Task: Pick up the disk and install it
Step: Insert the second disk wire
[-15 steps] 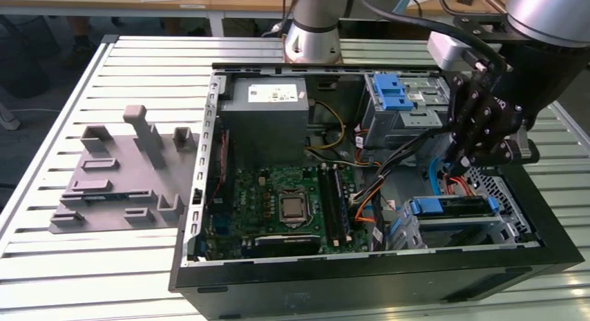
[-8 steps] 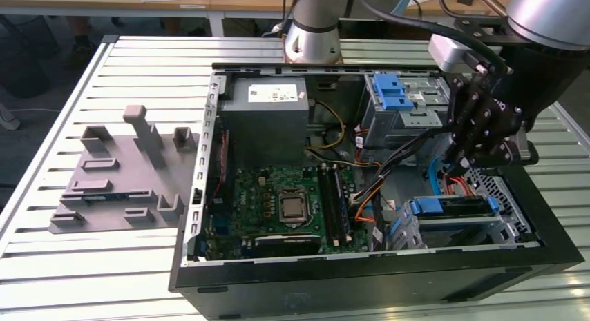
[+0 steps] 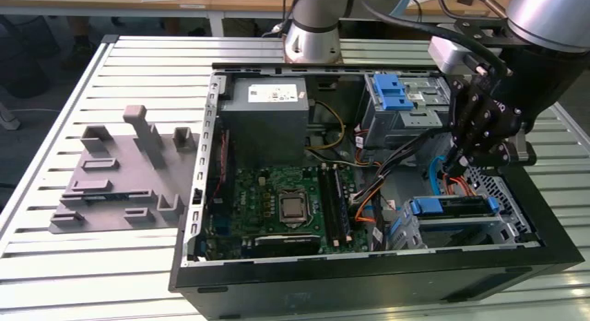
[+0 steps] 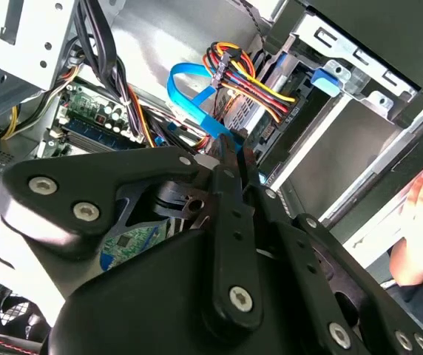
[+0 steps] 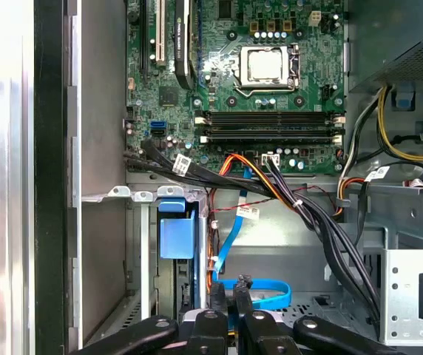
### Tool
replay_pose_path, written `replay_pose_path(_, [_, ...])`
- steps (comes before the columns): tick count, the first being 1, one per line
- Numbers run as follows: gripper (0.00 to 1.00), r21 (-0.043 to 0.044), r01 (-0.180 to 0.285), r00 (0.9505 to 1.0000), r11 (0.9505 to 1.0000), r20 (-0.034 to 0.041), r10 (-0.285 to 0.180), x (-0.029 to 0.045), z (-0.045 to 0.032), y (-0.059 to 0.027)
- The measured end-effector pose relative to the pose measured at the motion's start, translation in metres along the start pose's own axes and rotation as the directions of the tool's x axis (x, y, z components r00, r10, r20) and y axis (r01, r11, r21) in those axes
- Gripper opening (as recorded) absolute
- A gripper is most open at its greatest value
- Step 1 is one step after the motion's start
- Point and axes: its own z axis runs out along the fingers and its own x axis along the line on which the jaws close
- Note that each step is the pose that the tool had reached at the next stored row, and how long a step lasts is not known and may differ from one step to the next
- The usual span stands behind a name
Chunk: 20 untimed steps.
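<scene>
No wording can be read for certain anywhere. In the upper middle of the exterior view, a white sticker (image 3: 276, 94) on the grey metal box (image 3: 267, 124) carries dark print too fine to make out. In the first wrist view, small white tags (image 5: 182, 164) on the cables (image 5: 300, 211) bear tiny marks, and the green motherboard (image 5: 174, 96) has white lettering, none of it legible. In the second wrist view, the black part (image 4: 298, 111) beside the coloured wires (image 4: 245, 74) shows pale characters, possibly a short code.

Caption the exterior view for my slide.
End effector lowered inside the open computer case, above the blue-framed disk in its bay.
</scene>
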Motion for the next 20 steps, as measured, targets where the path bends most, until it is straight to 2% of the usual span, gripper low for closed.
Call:
replay_pose_path(5, [0.16,0.0001,0.000,1.0000,1.0000,0.0007,0.000,0.0000,0.0002,0.0000])
replay_pose_path(6, [0.16,-0.0001,0.000,1.0000,1.0000,0.0077,0.000,0.0002,0.0005,0.0000])
replay_pose_path(8, [0.16,-0.0006,0.000,0.9992,1.0000,0.0407,0.000,0.0012,0.0006,0.0000])
replay_pose_path(9, [0.16,-0.0007,0.000,0.9985,1.0000,0.0546,0.000,0.0020,0.0009,0.0000])
replay_pose_path(10, [0.16,-0.0005,0.000,0.9980,1.0000,0.0636,0.000,0.0029,0.0013,0.0000])
replay_pose_path(11, [0.16,0.0006,0.001,0.9976,1.0000,0.0685,-0.001,0.0041,0.0018,-0.0001])
replay_pose_path(14, [0.16,0.0050,0.001,0.9972,1.0000,0.0742,-0.002,0.0106,0.0039,0.0001])
replay_pose_path(20, [0.16,0.0121,0.002,0.9972,0.9999,0.0748,-0.003,0.0225,0.0072,0.0007])
